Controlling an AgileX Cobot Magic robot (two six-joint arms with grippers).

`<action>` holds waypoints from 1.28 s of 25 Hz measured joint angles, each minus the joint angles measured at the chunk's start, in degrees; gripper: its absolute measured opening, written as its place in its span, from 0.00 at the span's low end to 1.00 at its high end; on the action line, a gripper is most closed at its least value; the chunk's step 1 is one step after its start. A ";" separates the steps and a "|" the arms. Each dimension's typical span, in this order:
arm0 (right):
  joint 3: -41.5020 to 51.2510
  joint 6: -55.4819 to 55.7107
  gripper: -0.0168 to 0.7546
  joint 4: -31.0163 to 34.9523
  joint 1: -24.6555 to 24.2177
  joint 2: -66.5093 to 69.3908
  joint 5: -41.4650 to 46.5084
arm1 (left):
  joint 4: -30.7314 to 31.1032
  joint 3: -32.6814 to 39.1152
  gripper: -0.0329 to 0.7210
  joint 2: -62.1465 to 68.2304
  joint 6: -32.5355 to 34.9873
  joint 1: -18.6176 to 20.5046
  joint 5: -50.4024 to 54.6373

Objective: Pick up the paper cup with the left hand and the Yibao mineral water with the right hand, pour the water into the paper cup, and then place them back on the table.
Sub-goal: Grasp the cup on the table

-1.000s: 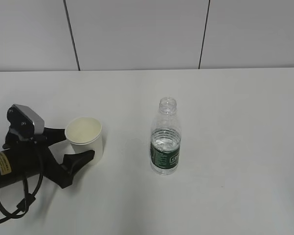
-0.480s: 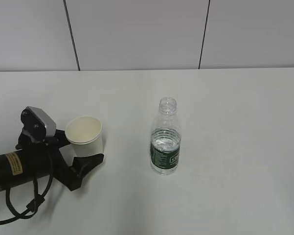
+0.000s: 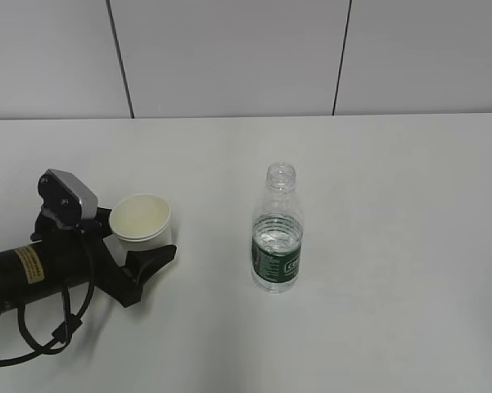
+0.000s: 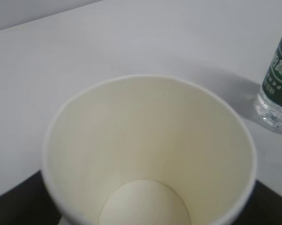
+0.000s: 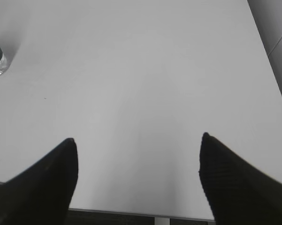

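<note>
The left hand hides the paper cup base; the far finger sits unseen behind it

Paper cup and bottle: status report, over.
Left gripper open, straddling upright paper cup. Right gripper open over bare table. Yibao bottle upright, untouched. Nothing in the way.

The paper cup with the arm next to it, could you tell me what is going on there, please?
The left gripper has its open jaws around the paper cup, which stands upright and empty on the table, not yet lifted. The Yibao mineral water stands uncapped nearby, untouched. The right gripper is open over bare table, far from the bottle.
</note>
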 joint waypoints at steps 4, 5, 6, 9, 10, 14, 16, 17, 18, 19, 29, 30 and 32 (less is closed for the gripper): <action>0.00 0.00 0.79 0.00 0.00 0.00 0.00 | 0.19 0.00 0.83 0.00 0.00 0.00 0.00; 0.00 0.00 0.79 0.00 0.00 0.00 0.00 | 0.19 0.00 0.83 0.11 0.00 0.00 0.00; 0.00 0.00 0.79 0.00 0.00 0.00 0.00 | 0.19 0.00 0.83 0.18 0.00 0.00 0.00; 0.00 0.00 0.79 0.00 0.00 0.00 0.00 | 0.14 0.00 0.83 0.94 0.00 0.00 0.00; 0.00 0.00 0.79 0.00 0.00 0.00 0.00 | 0.14 0.00 0.83 1.32 0.00 0.00 -0.05; 0.00 0.00 0.79 0.00 0.00 0.00 0.00 | 0.14 0.00 0.83 2.17 0.00 0.00 0.02; 0.00 0.00 0.79 0.00 0.00 0.00 0.00 | 0.14 0.00 0.83 2.29 0.00 0.00 0.02; 0.00 0.00 0.79 0.00 0.00 0.00 0.00 | 0.08 0.00 0.83 2.29 0.00 0.00 0.02; 0.00 0.00 0.79 0.00 0.00 0.00 0.00 | 0.08 0.00 0.83 2.29 0.00 0.00 0.02; 0.00 0.00 0.79 0.00 0.00 0.00 0.00 | 0.08 0.00 0.82 2.29 0.00 0.00 0.02; 0.00 0.00 0.79 0.00 0.00 0.00 0.00 | 0.08 0.00 0.76 2.29 0.00 0.00 0.02; 0.00 0.00 0.79 0.00 0.00 0.00 0.00 | 0.08 0.00 0.76 2.29 0.00 0.00 0.02; 0.00 0.00 0.79 0.00 0.00 0.00 0.00 | 0.08 0.00 0.75 2.29 0.00 0.00 0.02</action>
